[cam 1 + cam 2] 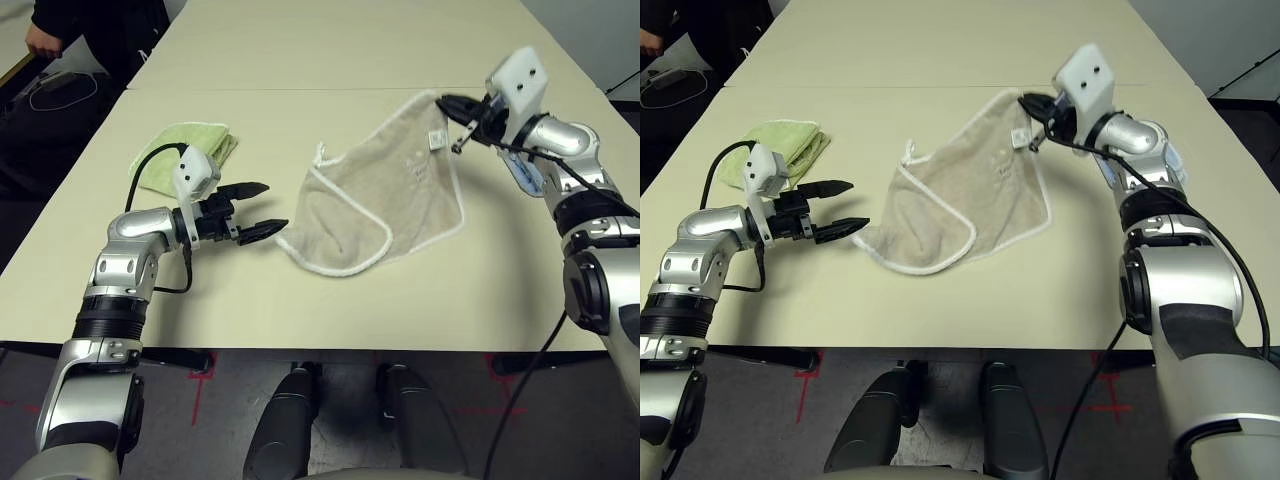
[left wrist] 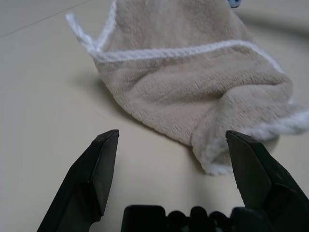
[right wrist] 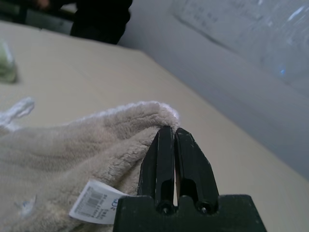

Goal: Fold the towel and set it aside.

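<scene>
The beige towel with white stitched edging lies rumpled at the middle of the table, its near part folded over. My right gripper is shut on the towel's far right corner and holds it well above the table. A small white tag hangs just below that corner, and the pinched edge of the towel bunches against the right gripper. My left gripper stands open just above the table, beside the towel's near left corner without touching it. In the left wrist view, that corner of the towel lies just ahead of the left gripper.
A folded light green towel lies on the table behind my left gripper. A light blue cloth shows behind my right forearm. A person in dark clothes stands at the table's far left corner. The far half of the table is bare.
</scene>
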